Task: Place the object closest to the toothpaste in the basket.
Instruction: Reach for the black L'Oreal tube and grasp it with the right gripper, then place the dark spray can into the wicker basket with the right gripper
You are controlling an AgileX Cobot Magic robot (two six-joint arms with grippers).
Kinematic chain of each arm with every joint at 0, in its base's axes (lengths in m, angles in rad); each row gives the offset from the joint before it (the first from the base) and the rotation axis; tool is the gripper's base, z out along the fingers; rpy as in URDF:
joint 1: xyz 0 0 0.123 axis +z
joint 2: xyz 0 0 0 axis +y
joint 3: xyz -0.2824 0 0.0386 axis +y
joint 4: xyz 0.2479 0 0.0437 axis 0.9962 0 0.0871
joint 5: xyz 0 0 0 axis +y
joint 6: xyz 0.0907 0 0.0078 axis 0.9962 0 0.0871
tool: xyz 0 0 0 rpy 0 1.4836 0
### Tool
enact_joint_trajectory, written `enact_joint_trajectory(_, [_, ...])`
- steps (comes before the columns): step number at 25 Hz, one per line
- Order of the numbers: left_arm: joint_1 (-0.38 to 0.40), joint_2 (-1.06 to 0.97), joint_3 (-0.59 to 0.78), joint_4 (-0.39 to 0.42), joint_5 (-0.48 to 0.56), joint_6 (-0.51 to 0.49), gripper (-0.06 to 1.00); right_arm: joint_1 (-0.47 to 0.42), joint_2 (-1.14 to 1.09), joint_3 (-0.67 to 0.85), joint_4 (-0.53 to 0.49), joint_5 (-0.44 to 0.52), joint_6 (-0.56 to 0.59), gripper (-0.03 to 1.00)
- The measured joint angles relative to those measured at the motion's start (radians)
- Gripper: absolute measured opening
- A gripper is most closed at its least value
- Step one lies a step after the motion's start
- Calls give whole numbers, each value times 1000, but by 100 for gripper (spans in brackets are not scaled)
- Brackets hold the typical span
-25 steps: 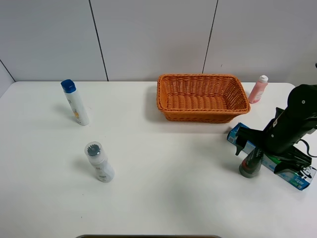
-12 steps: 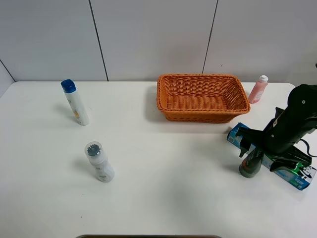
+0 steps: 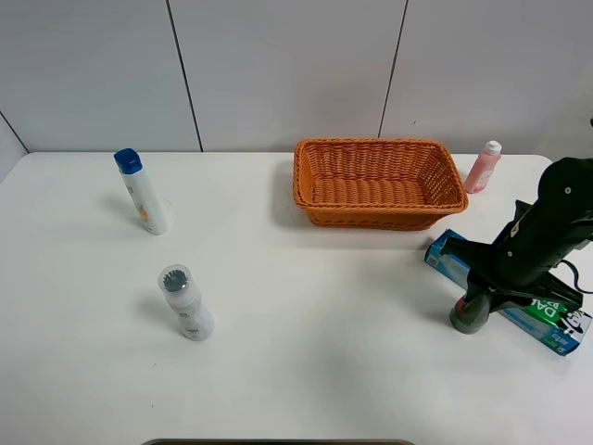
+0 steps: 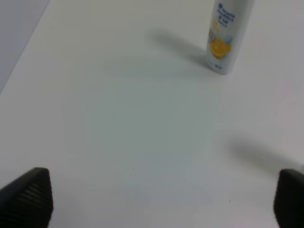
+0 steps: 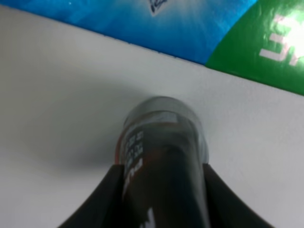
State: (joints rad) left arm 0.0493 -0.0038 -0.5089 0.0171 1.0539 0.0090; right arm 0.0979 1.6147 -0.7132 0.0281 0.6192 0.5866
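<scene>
The toothpaste box point(image 3: 548, 320), blue and green, lies at the table's right edge. A dark bottle point(image 3: 468, 317) stands upright just in front of it, the closest object to it. My right gripper point(image 3: 482, 297) is down around this bottle with the fingers pressed on its sides. In the right wrist view the bottle point(image 5: 161, 142) fills the space between the two fingers point(image 5: 111, 190), with the box point(image 5: 190, 23) just beyond. The orange wicker basket point(image 3: 371, 215) stands behind, at centre right. My left gripper point(image 4: 159, 197) is open and empty above the bare table; it does not show in the exterior view.
A pink bottle point(image 3: 483, 167) stands right of the basket. A white bottle with a blue cap point(image 3: 142, 192) stands at the far left, also in the left wrist view point(image 4: 225, 35). A second white bottle point(image 3: 185, 303) stands at the front left.
My right gripper's fingers have closed in on the dark bottle. The left arm has not moved.
</scene>
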Motion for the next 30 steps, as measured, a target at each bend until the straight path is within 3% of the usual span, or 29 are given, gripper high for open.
enact_joint_trajectory(19, [0,0,0,0,0,0,94,0,-7,0,0,1,0,35])
enact_joint_trajectory(30, [0,0,0,0,0,0,94,0,-196,1,-1,43,-18,35])
